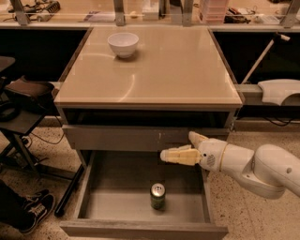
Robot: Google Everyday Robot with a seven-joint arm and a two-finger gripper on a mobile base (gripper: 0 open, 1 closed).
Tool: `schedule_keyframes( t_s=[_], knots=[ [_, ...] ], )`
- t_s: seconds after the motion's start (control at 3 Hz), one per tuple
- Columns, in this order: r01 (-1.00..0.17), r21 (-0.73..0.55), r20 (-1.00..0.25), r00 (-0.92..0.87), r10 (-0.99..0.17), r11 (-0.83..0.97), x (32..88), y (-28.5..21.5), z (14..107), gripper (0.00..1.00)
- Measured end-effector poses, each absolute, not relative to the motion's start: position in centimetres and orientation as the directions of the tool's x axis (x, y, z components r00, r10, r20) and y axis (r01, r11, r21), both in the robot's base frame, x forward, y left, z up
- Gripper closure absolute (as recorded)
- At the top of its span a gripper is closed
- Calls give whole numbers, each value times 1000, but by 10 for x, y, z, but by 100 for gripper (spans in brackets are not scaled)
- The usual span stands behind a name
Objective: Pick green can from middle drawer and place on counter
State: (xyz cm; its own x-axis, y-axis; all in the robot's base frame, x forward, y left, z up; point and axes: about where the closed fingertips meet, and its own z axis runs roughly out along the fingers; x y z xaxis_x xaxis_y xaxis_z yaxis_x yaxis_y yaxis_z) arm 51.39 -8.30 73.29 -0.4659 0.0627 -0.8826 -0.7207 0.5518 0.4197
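White arm (262, 168) extends leftward, gripper (178, 146) seemingly spread above green can (157, 196).

Speckled terrazzo floor (262, 220) surrounds a grey cabinet (117, 137) under warm light. A black chair (23, 93) stands at left, dark sneakers (35, 208) below it. A cluttered workbench (70, 16) with metal posts (119, 11) lines the back. The gripper (176, 145) hovers, fingers apart, before the cabinet's front.

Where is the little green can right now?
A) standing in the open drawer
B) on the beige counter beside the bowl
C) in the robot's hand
A: the green can stands upright on the middle drawer floor, while the gripper hangs open above it, not touching it.
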Motion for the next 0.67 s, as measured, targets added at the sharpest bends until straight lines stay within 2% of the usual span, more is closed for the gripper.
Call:
schedule_keyframes(
  t_s=[0.33, 0.67],
  knots=[
    [-706, 444, -889, -426, 169, 552, 533, -69, 730, 0],
    [-708, 444, -889, -427, 168, 550, 533, -68, 730, 0]
  ],
)
